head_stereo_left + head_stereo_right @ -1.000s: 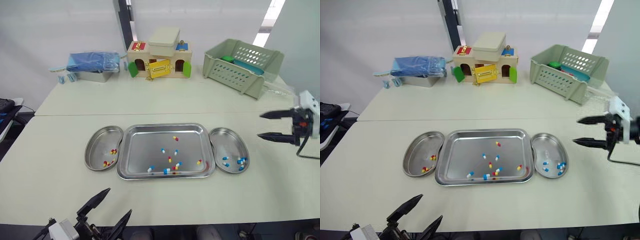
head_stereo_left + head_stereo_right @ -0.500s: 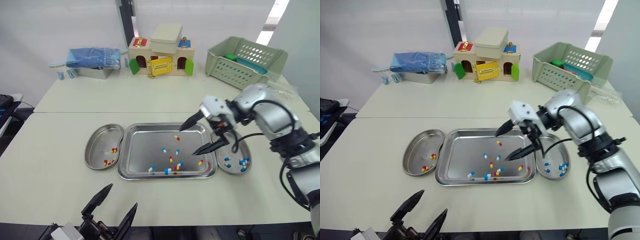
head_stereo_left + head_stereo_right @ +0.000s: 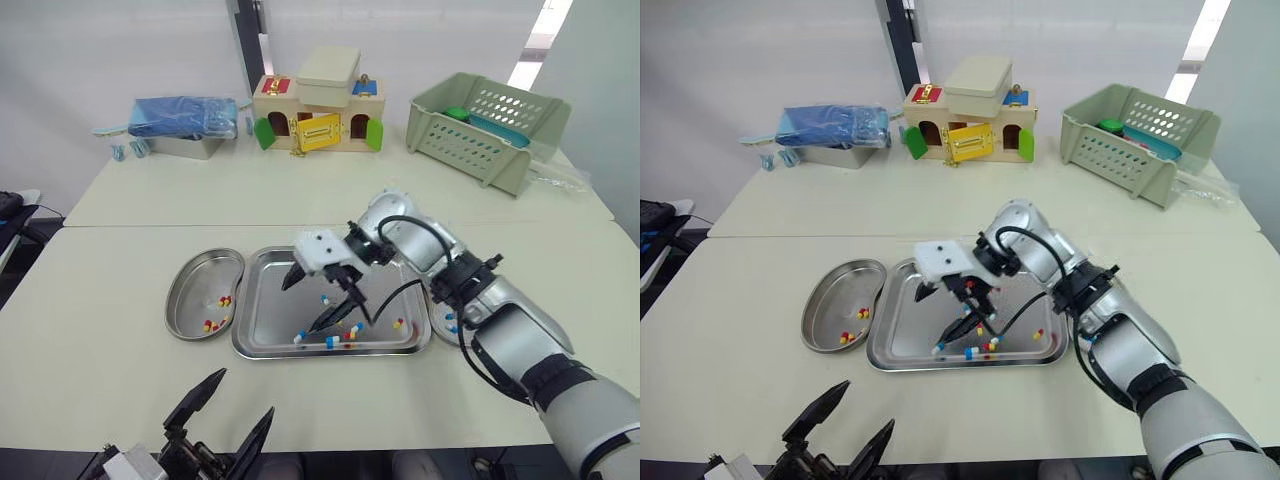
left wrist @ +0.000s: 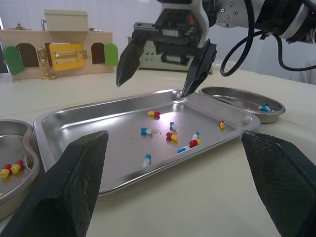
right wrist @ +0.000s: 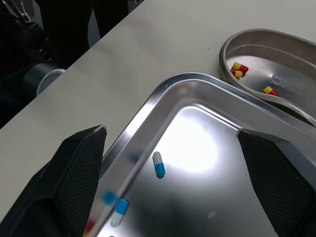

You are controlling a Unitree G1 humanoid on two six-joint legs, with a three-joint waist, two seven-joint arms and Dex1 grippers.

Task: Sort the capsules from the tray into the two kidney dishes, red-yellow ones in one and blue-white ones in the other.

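Over the left half of the shallow rectangular steel tray (image 3: 262,300), the right gripper (image 3: 300,307) hovers with its two black fingers spread wide, gripping nothing, tips angled down toward the tray floor. Loose blue-white capsules (image 3: 300,337) and red-yellow capsules (image 3: 398,323) lie scattered in the tray, mostly toward its near edge. Just beside the tray's left edge, the left steel kidney dish (image 3: 192,285) holds a few red-yellow ones. By the tray's right edge, the right steel kidney dish (image 4: 237,94), partly hidden behind the right arm in the eye views, holds blue-white ones. Low at the near table edge, the left gripper (image 3: 242,395) sits with its fingers apart and empty.
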